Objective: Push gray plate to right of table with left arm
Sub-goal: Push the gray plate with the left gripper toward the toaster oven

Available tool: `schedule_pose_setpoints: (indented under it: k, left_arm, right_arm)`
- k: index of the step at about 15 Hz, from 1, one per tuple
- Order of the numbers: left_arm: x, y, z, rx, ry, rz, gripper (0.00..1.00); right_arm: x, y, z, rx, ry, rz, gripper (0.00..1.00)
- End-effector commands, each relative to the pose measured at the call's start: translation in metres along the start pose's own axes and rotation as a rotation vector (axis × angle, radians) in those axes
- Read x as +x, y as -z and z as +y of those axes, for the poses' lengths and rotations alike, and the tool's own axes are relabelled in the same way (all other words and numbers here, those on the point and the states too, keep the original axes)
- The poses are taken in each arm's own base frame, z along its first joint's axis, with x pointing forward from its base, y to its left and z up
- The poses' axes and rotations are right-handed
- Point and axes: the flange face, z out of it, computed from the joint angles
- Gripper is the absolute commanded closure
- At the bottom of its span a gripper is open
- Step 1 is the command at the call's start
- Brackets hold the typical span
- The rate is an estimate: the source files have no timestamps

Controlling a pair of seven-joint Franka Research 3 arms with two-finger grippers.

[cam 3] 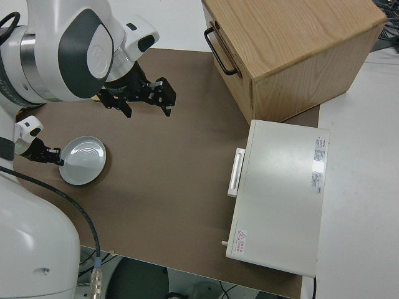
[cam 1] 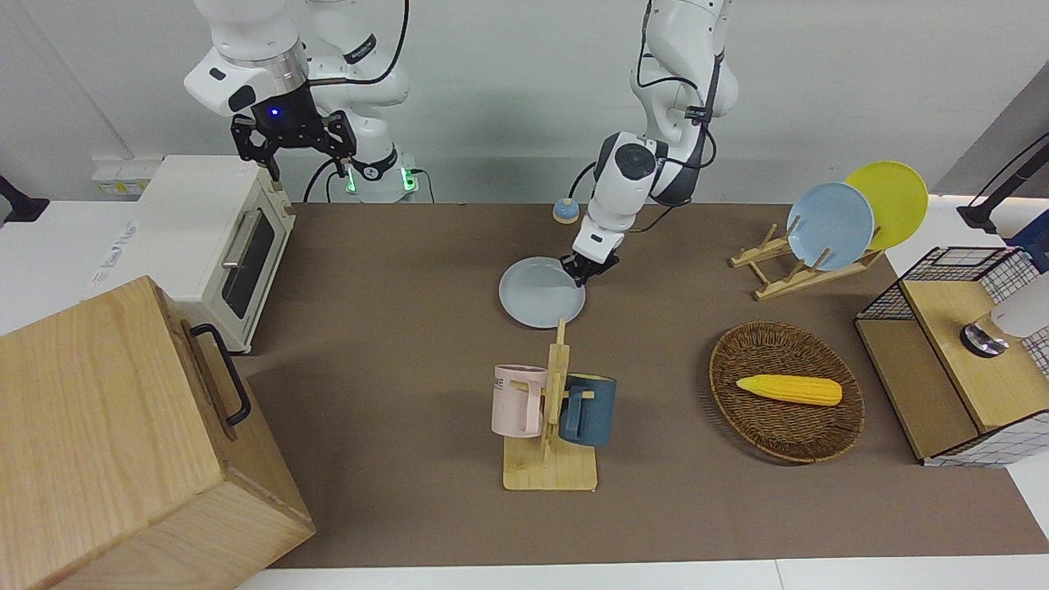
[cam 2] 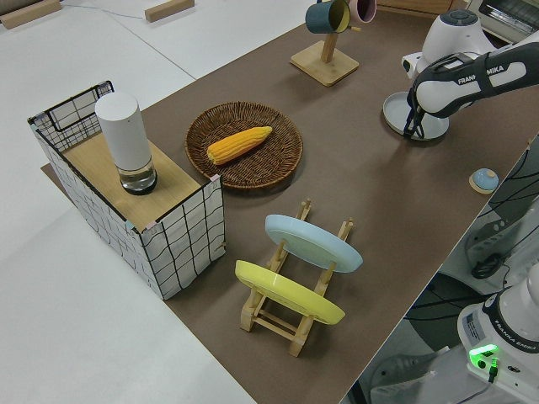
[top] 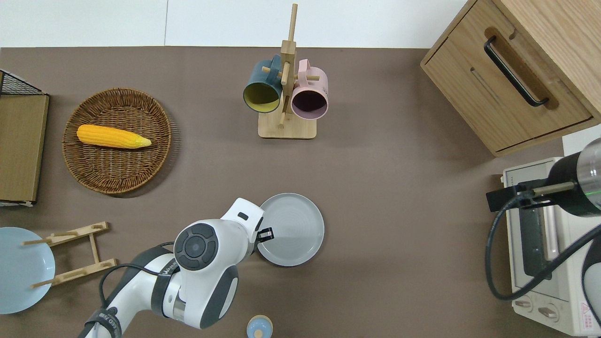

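Note:
The gray plate (cam 1: 537, 297) lies flat on the brown table (cam 1: 393, 270), nearer to the robots than the mug rack; it also shows in the overhead view (top: 296, 230), the left side view (cam 2: 421, 114) and the right side view (cam 3: 84, 163). My left gripper (cam 1: 586, 274) is shut, with its tip down on the plate's rim on the side toward the left arm's end (top: 265, 233). My right gripper (cam 1: 305, 160) is open and parked.
A wooden rack with a pink and a dark blue mug (cam 1: 551, 410) stands just farther from the robots than the plate. A toaster oven (cam 1: 229, 246) and a wooden cabinet (cam 1: 123, 442) fill the right arm's end. A basket with corn (cam 1: 787, 389), a plate rack (cam 1: 828, 225) and a small bell (cam 1: 564, 211) are also there.

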Motion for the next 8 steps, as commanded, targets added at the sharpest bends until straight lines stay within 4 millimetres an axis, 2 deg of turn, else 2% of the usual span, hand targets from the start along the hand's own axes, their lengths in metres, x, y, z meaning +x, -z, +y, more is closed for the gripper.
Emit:
schedule_pose_setpoints:
  k: [1, 8]
  left_arm:
    - [-0.02, -0.031, 0.024, -0.021, 0.056, 0.014, 1.0]
    - [-0.045, -0.029, 0.06, -0.053, 0.091, 0.016, 1.0]
  right_arm:
    - [-0.005, 0.002, 0.001, -0.001, 0.004, -0.006, 0.005]
    - [-0.005, 0.002, 0.001, -0.002, 0.004, -0.006, 0.005]
